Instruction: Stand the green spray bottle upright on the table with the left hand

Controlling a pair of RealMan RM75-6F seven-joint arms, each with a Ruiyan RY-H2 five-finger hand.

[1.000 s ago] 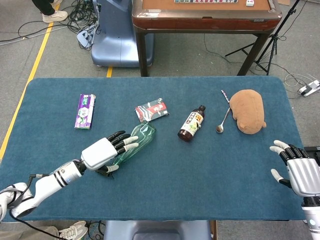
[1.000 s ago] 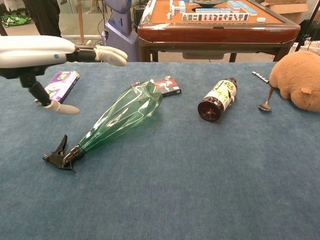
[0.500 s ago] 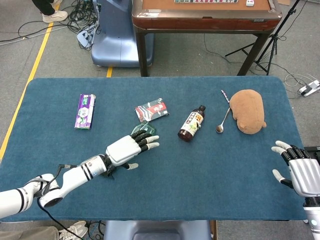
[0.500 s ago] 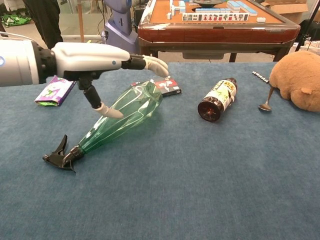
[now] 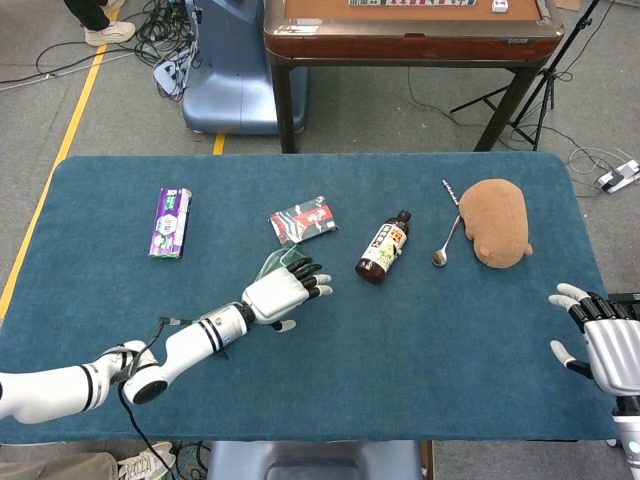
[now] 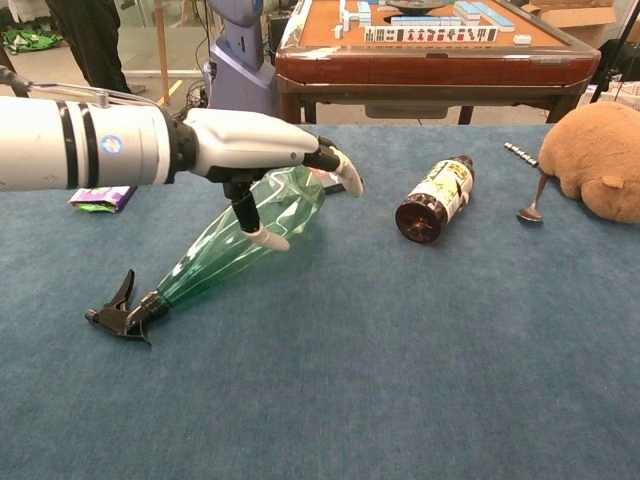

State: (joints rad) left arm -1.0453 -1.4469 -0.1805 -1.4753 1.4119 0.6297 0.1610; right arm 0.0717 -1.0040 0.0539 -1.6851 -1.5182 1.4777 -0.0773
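Observation:
The green spray bottle lies on its side on the blue table. Its black trigger head points to the near left and its wide base to the far right. My left hand arches over the wide end. Its fingers reach past the far side and the thumb is still clear of the near side. The bottle still rests on the cloth. In the head view my left hand hides most of the bottle. My right hand hovers at the table's right edge, fingers spread, holding nothing.
A brown sauce bottle lies to the right of the spray bottle. A red-and-black packet sits just behind it. A purple packet lies far left. A spoon and a brown plush toy lie at the back right.
My left hand has moved right along the spray bottle, from near its neck to its wide end, and its fingers are still open above it. The bottle has not moved.

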